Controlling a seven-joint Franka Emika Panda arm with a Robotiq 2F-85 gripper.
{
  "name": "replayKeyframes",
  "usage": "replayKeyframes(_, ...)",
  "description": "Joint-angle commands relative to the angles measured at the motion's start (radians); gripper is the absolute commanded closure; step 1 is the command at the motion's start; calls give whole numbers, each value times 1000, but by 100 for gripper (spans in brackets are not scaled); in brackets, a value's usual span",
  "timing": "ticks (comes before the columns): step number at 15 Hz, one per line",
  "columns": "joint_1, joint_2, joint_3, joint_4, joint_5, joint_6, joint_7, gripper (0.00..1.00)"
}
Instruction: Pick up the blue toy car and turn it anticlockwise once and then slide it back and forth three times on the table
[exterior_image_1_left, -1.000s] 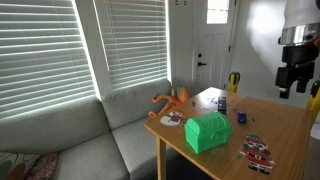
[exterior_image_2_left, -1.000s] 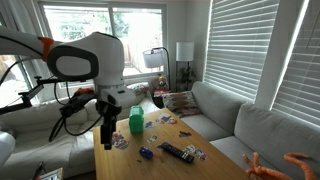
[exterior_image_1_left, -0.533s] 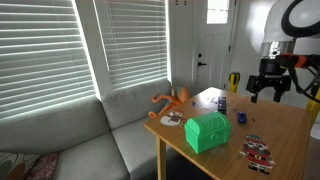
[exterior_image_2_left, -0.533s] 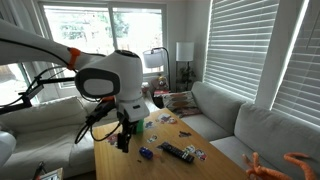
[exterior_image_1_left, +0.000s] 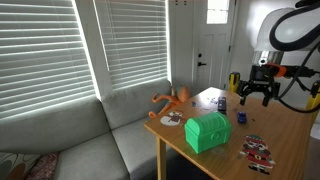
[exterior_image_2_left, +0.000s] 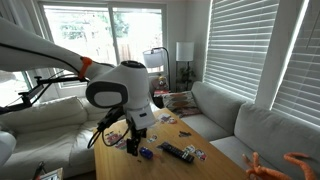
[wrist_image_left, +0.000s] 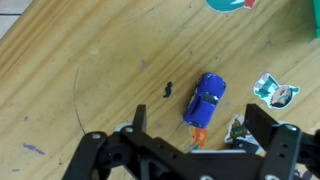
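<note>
The step in hand is the approach for the pick-up; nothing of the lift, the anticlockwise turn or the three slides looks done yet. The blue toy car (wrist_image_left: 206, 97) sits on the wooden bench (wrist_image_left: 70, 60), its long axis tilted in the wrist view, with a small dark speck (wrist_image_left: 168, 89) just beside it and a round sticker (wrist_image_left: 271, 89) near its other side. The gripper (exterior_image_1_left: 254, 96) hangs low above the bench, well apart from the green chest-shaped box (exterior_image_1_left: 207, 131). Its fingers (wrist_image_left: 139, 120) stand wide apart and hold nothing; in the wrist view the car lies just ahead of them, roughly on the line between them, not yet inside the gap.

The next move, as I judge it, calls for a short advance and a descent so that the fingers straddle the car's narrow sides. Because the car lies askew to the fingers, a small wrist rotation would square the grip. The car is small and on wheels, so it may roll or skate away if one finger touches first. The closing should therefore be centred and come only once the fingertips are down near the bench.
</note>
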Motion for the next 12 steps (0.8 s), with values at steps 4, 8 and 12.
replayKeyframes(4,-2,33,2,8,3,15,-13,0)
replayKeyframes(8,5,86,2,24,5,31,-26,0)
replayKeyframes(12,13,119,1,31,7,65,-32,0)
